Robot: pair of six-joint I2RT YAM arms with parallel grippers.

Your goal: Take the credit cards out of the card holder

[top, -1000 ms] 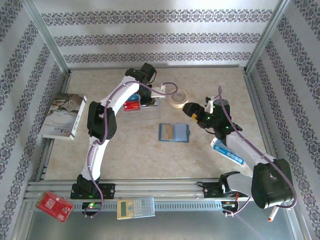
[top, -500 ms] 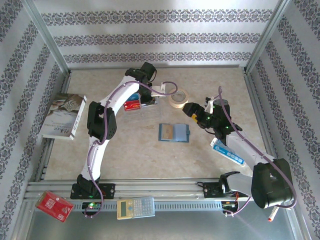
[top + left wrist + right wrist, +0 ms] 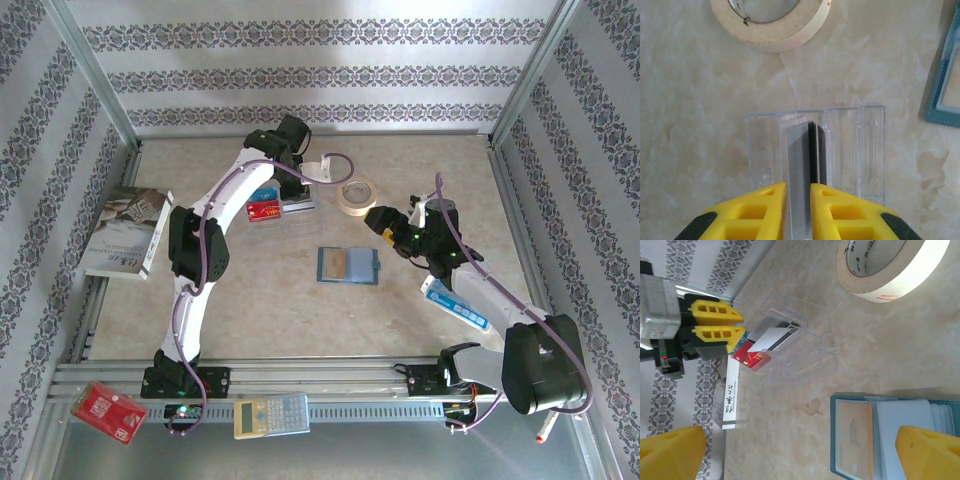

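Here, a book (image 3: 125,232) lies at the 9 o'clock edge of the table (image 3: 270,310). Next, a clear plastic tray (image 3: 860,145) holds a red card (image 3: 752,357) and a silver-grey card (image 3: 797,160). The left gripper (image 3: 798,187) has its jaws narrow, nothing between them. A masking-tape roll (image 3: 356,196) sits at 12 o'clock of the teal card holder (image 3: 348,265), which lies open at the centre, a gold card (image 3: 852,440) in 1 slot. At the holder's 2 o'clock hovers the right gripper (image 3: 380,220), jaws wide, holding nothing.
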